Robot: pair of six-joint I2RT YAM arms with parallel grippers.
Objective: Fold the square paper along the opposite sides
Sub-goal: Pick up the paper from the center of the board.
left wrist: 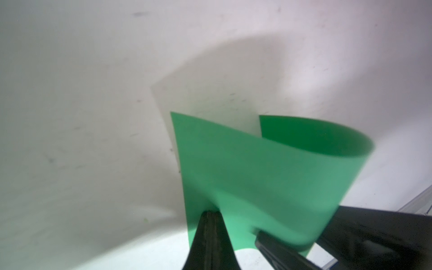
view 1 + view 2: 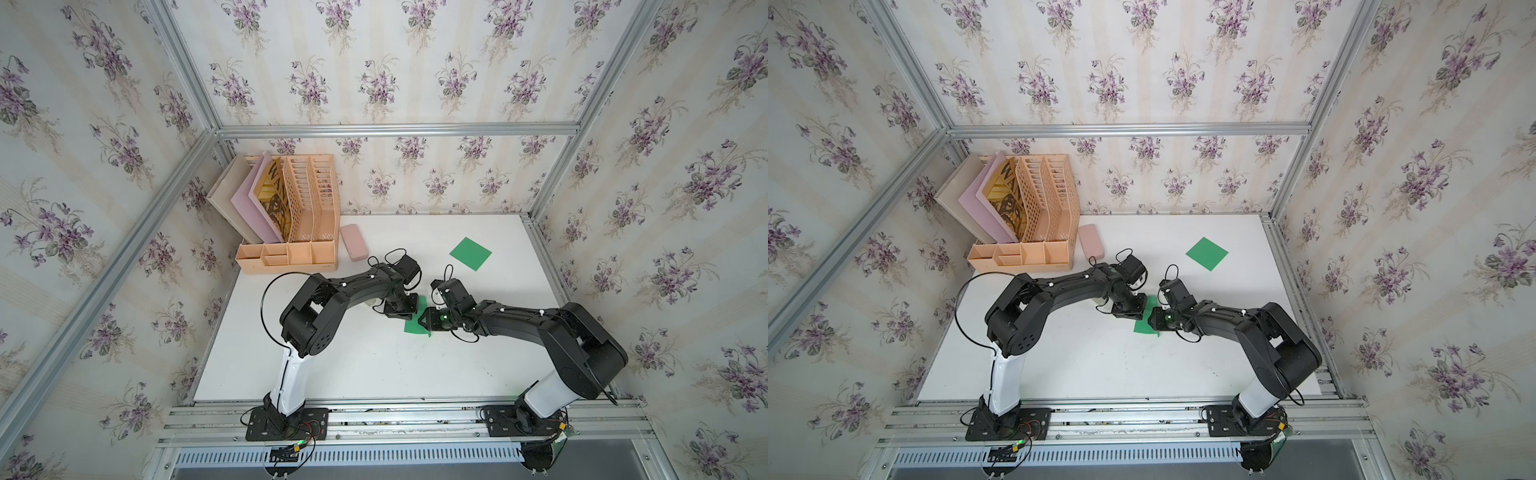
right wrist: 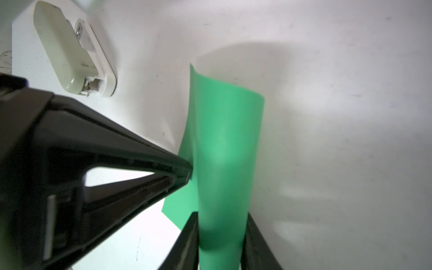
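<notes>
The square paper [image 2: 415,326] [image 2: 1144,326] is green and sits mid-table, bent over on itself into a loop, mostly hidden under both wrists in both top views. My left gripper [image 1: 211,214] is shut, its tip pressing down on top of the paper [image 1: 257,175]; it reaches in from the left [image 2: 409,312] [image 2: 1136,311]. My right gripper [image 3: 221,222] comes from the right [image 2: 428,320] [image 2: 1152,320]. Its fingers [image 3: 189,233] press both sides of the curved bend of the paper [image 3: 224,140]. The left gripper's tip [image 3: 189,173] presses the sheet down beside them.
A second green square [image 2: 470,253] lies flat at the back right of the white table [image 2: 353,365]. A peach desk organizer [image 2: 291,216] with folders stands at the back left, a pink case [image 2: 354,242] beside it. A cream stapler-like object [image 3: 70,51] lies near the left wrist.
</notes>
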